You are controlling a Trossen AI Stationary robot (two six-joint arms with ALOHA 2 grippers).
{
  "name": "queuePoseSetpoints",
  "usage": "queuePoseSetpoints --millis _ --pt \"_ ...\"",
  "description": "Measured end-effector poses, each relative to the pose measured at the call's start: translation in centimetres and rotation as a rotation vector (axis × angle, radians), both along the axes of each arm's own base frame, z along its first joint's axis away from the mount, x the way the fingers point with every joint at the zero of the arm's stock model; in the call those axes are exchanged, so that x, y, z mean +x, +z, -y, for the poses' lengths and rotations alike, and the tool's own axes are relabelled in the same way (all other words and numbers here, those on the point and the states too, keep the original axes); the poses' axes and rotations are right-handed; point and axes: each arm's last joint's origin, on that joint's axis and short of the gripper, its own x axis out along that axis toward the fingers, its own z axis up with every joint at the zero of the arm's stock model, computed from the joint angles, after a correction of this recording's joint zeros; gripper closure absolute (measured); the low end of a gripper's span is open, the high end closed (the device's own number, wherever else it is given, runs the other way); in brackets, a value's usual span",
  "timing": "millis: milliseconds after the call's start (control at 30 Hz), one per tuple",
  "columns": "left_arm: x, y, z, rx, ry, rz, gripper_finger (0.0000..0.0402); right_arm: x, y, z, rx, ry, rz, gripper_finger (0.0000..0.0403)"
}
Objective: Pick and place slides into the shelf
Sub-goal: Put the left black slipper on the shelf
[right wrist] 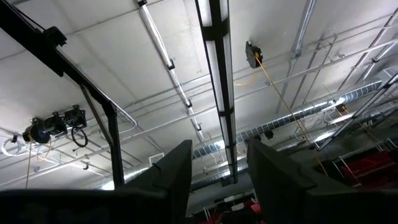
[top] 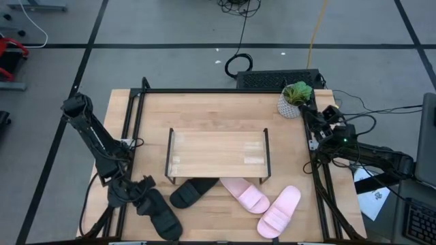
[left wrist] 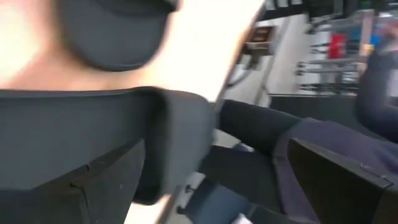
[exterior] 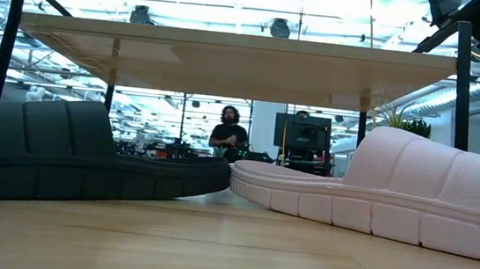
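Note:
The shelf (top: pixel 218 153) stands mid-table, its board top bare. One black slide (top: pixel 193 192) lies with its far end under the shelf's near edge and also shows in the low view (exterior: pixel 88 155). One pink slide (top: pixel 245 196) lies beside it, partly under the shelf, and the other pink slide (top: pixel 281 211) lies nearer the front edge. My left gripper (top: pixel 142 192) is at the near left corner, open at the second black slide (top: pixel 162 218). My right gripper (top: pixel 320 117) waits at the table's right edge beside a plant, open and empty, pointing up at the ceiling (right wrist: pixel 217 180). My left gripper reaches for the second black slide by its far end (top: pixel 146 203), coming from the table's left and far side. The slide's body (left wrist: pixel 87 155) shows in the left part of the blurred left wrist view. The fingers grip nothing yet. Whether the slide is off the table, I cannot tell.
A small potted plant (top: pixel 296 99) stands at the far right corner. Black frame rails (top: pixel 131 129) run along the table's left and right sides. A person (exterior: pixel 229 133) stands in the room far beyond the table.

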Motion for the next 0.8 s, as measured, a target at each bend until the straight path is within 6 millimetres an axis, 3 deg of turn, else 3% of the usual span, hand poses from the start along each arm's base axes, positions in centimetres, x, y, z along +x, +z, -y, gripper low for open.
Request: queuePoseSetpoints --millis 367,800 --pt "0.0 -1.0 -0.1 0.038 0.002 -0.084 0.0007 0.2 -0.2 0.1 0.012 -0.001 -0.022 0.0259" --pt "2.3 -3.5 1.6 0.009 -0.031 -0.114 0.0007 0.2 -0.2 0.1 0.010 -0.003 -0.022 0.0259"
